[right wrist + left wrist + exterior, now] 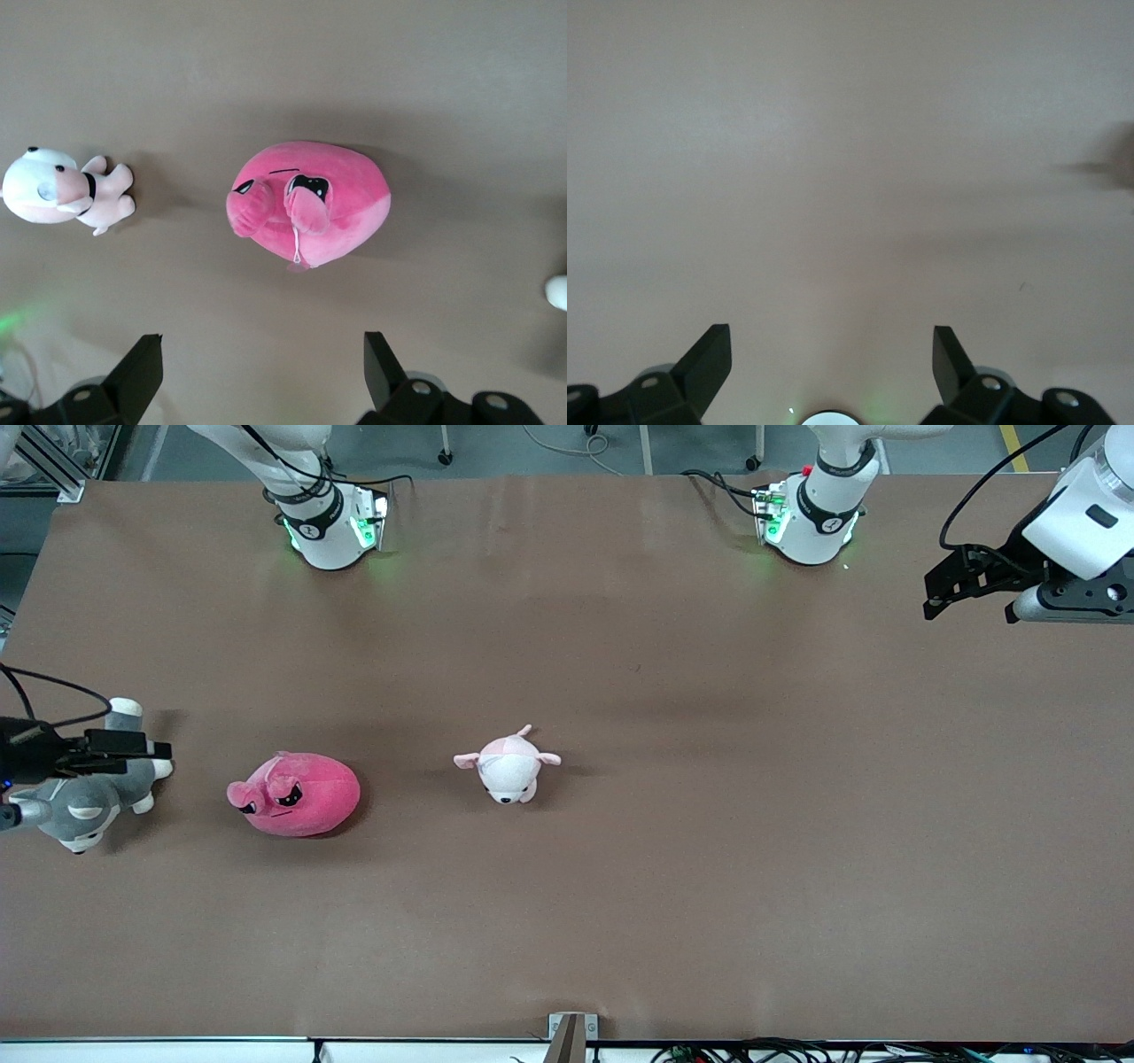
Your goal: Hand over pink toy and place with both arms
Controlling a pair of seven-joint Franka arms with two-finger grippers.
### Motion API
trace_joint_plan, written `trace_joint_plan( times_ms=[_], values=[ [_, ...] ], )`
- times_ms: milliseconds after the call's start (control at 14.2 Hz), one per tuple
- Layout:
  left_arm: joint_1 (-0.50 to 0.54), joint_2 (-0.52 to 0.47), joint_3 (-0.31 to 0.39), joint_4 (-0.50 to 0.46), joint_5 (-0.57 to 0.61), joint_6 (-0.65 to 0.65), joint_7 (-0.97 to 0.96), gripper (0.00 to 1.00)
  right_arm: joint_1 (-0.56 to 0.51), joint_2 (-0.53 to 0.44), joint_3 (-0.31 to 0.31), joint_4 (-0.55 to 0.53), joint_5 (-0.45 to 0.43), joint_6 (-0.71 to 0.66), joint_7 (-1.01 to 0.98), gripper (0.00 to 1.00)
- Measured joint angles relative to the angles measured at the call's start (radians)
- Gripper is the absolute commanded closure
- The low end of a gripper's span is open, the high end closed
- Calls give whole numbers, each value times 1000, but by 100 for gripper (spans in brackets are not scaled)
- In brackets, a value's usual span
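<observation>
The pink toy (297, 793) lies on the brown table (709, 824) toward the right arm's end, its dark angry eyes turned up. It also fills the middle of the right wrist view as the pink toy (310, 202). My right gripper (146, 746) hangs open over the grey plush dog, apart from the pink toy, and its jaws (261, 350) hold nothing. My left gripper (932, 598) waits open and empty above the left arm's end of the table. In the left wrist view, the left gripper (831, 341) has only bare table under it.
A small pale pink-and-white plush (507, 766) lies near the table's middle, beside the pink toy. The grey-and-white plush dog (93, 802) lies under the right gripper at the table's end. A metal bracket (571, 1036) sits at the table's nearest edge.
</observation>
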Motion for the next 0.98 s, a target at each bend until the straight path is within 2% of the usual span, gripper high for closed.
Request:
trace_joint_plan(
  times_ms=[281, 421, 843, 983],
  values=[
    [0, 0, 0, 0, 0, 0, 0, 0, 123, -130, 6, 7, -201, -4, 209, 0],
    [-1, 0, 0, 0, 0, 0, 0, 0, 157, -168, 6, 6, -258, -4, 233, 0],
    [-1, 0, -1, 0, 0, 0, 0, 0, 124, -178, -13, 33, -273, 47, 231, 0],
    [-1, 0, -1, 0, 0, 0, 0, 0, 122, -200, -12, 2, -273, 98, 231, 0]
  ],
)
